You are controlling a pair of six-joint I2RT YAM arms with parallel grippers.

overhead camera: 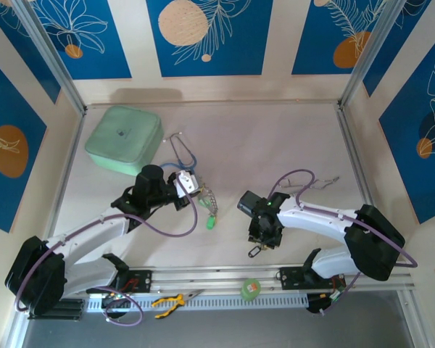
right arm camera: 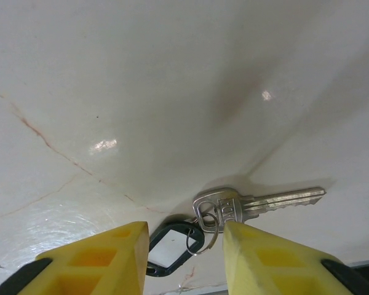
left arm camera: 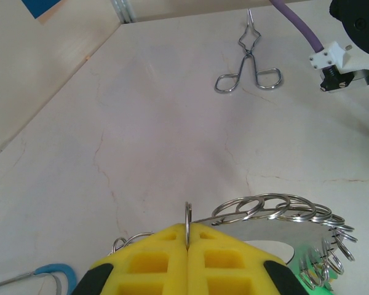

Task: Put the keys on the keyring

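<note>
Left pincer [left arm camera: 187,236] is seen clamped together on the thin wire of the keyring [left arm camera: 277,209], which is held left of centre over the bench [overhead camera: 275,138]. A row of small split rings is threaded along its arc, bunched just beside the pincer, and a green tag [overhead camera: 212,223] is hung from it toward the near side. The right pincer [right arm camera: 184,232] is positioned low over a single loose key [right arm camera: 277,200], which is laid flat on the bench right of centre, toward the near edge. Its yellow fingers [right arm camera: 92,261] are held apart, one to each side of the key's black tag [right arm camera: 169,241] and small split ring [right arm camera: 208,226]. The right-hand finger is placed just beside the key's head, and whether the head is touched cannot be told. Nothing is gripped by this pincer.

The step in hand is judged to be the pick-up of this loose key, with the keyring presented by the other arm for threading. The step is judged not yet done, since this key is well apart from the keyring.

For the next move, the fingers would need to be closed on the key's head or its tag, so that the small split ring is left exposed. A flat key on a smooth bench is likely to be pushed aside or to slip, so a low, square closing is called for. After that the key would have to be carried left to the keyring and its small ring worked onto the wire, for which fine alignment of both arms is needed.
</note>
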